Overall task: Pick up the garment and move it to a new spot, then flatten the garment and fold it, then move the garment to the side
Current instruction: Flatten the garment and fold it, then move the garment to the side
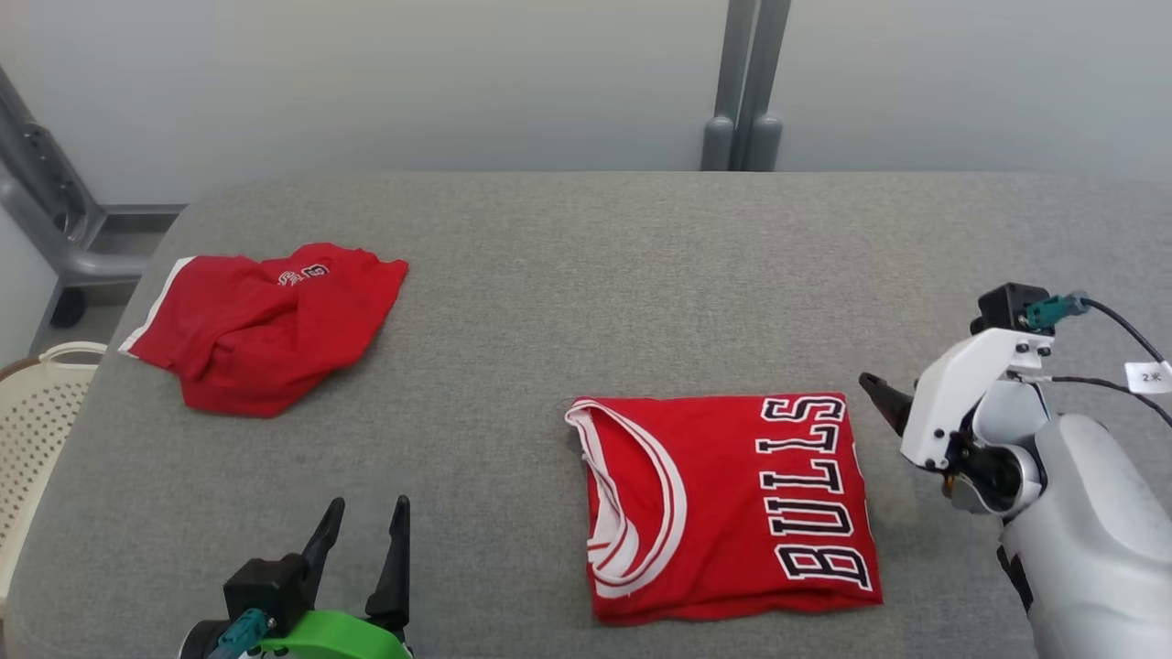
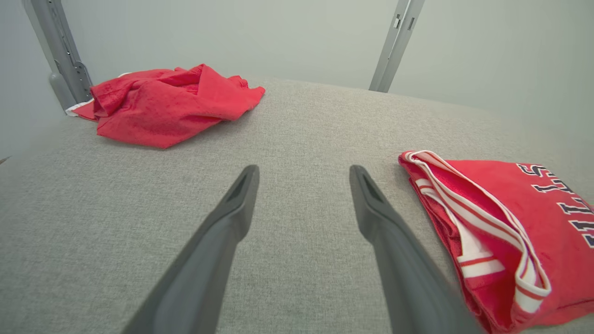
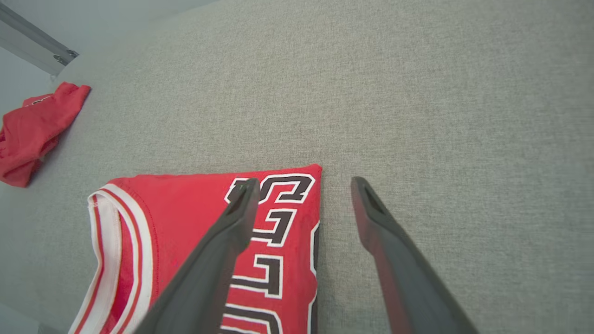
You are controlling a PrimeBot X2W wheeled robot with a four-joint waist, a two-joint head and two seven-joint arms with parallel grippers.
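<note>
My left gripper [image 2: 304, 169] is sitting closest to the lens, its 2 dark fingers spreading wide over bare grey cloth and gripping nothing. It is hanging at the near left part of the grey fabric-covered table [image 1: 549, 275].

My right gripper [image 3: 305, 182] is also standing wide, with nothing between its 2 fingers. In the right wrist view, 1 finger is crossing over the black-and-white lettering and the other is lying over bare table just past the cloth's edge. I cannot tell whether either is touching.

The folded red Bulls jersey [image 1: 723, 503] is lying flat at the near right of the table, its white-striped neckline facing my left side and its lettering running along the edge nearest my right arm.

A crumpled red garment with a white stripe [image 1: 261, 325] is lying well apart from it at the far left. A cream perforated basket [image 1: 37, 403] is showing beyond the table's left edge.
</note>
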